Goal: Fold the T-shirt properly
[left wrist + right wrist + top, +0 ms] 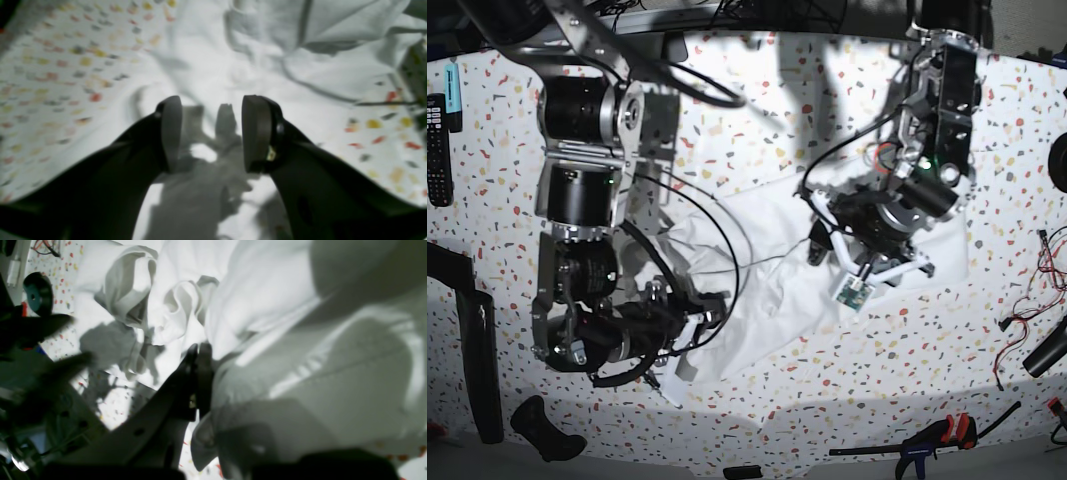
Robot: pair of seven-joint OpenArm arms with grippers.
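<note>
Right end effector (689, 345) sits on the left side of the base view, well above the near edge of the T-shirt (767, 270), and it's clamped shut on a fold of the white fabric. In its wrist view, one dark finger (196, 373) presses right against the cloth, which drapes over the camera side and hides the other finger. My guess is it's pinching that edge so it can lift or drag it over for a fold.

Moving right, the shirt itself is bunched up in the middle of the speckled tabletop (987, 300), wrinkly and nowhere near flat, with a loose lump of folds between the two arms. I'd say the folding is still at an early, sorting-it-out stage.

Further right, the left end effector (211, 133) hangs well above the shirt with its two pads (255, 133) spread apart and nothing between them, only its own shadow on the cloth below. It looks to be staying clear of the fabric, probably while the other arm drags the shirt over. Can't tell exactly which part of the shirt it's over, though.
</note>
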